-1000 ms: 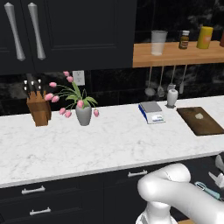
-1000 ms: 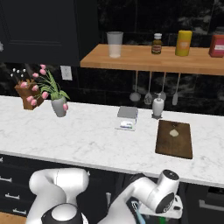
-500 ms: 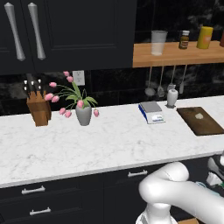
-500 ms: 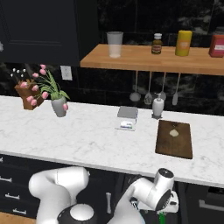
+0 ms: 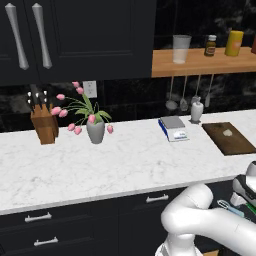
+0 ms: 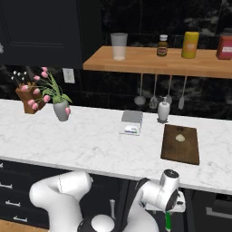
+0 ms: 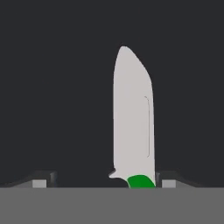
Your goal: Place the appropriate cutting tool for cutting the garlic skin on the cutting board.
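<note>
- Marble counter [image 6: 90, 147]: cutting board [image 6: 181, 144] at right, garlic [image 6: 180, 137] on it.
- Gripper [image 6: 171, 209]: below counter edge, open around cutting tool [image 7: 132, 122], green handle lying in drawer.

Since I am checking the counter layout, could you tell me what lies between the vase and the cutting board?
In the right base view, a blue-and-white slab lies between the vase and cutting board; a white dispenser also stands there, near the wall.

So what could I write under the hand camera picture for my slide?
A small knife with a green handle points straight up from between the robot's jaws against a plain dark background.
</note>
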You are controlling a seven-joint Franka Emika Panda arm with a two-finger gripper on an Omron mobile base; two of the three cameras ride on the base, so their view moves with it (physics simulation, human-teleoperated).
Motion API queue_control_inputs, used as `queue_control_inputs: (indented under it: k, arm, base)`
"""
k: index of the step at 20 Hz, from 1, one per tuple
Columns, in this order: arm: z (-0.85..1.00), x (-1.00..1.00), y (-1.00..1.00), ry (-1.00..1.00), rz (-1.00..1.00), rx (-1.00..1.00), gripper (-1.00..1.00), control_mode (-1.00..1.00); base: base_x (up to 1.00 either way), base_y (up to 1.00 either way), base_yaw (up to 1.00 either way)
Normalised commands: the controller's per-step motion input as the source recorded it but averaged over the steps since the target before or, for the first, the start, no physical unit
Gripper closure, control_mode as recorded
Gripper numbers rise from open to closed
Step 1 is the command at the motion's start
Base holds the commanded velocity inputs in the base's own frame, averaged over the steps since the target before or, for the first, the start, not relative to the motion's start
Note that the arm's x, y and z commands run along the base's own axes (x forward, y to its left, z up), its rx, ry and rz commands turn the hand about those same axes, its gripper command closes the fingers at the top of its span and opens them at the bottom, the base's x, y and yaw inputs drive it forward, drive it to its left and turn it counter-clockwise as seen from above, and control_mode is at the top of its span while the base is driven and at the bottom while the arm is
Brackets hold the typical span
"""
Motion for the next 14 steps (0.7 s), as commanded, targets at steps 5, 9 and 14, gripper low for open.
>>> queue_control_inputs:
  k: [5,9,14]
  arm:
    - [-0.97,-0.60,0.04,0.00,0.00,-0.03,1.00,-1.00]
    - [-0.84,-0.97,0.09,0.00,0.00,0.00,1.00,-1.00]
    - [-0.56,-0.95,0.00,0.00,0.00,0.00,1.00,-1.00]
  base:
    - [0.00,0.00,0.00]
    - [0.00,0.00,0.00]
    - [0.00,0.00,0.00]
